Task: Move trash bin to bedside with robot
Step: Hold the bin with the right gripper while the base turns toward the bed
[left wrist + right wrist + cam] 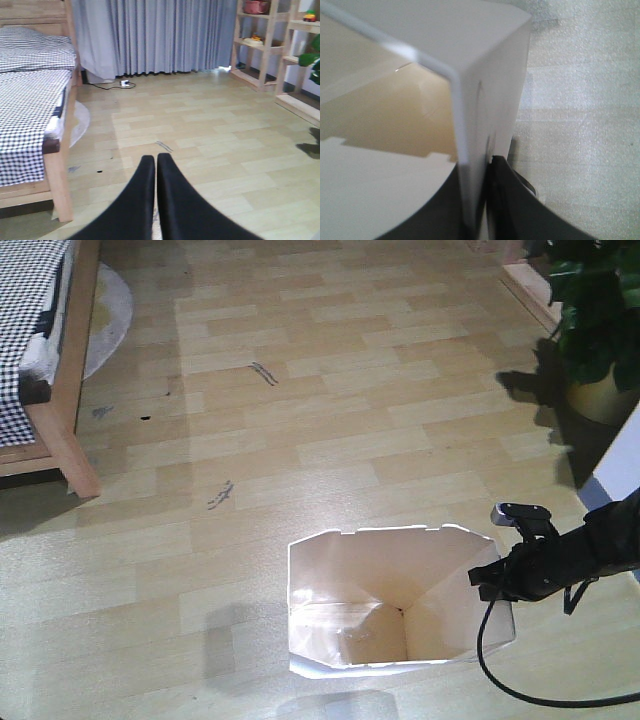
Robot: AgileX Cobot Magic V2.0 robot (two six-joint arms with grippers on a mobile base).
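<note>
Trash bin [440,612] wall is sitting pinched between right gripper [487,167] fingers, one inside, one outside. Left gripper [156,158] fingers are pressing together, holding nothing; bed [30,100] is lying ahead-left of them.

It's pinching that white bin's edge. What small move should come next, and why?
Probably start dragging the trash bin toward the bed, forward and left: the fingers of the right gripper clamp its wall, and the bed stands well away across the floor.
</note>
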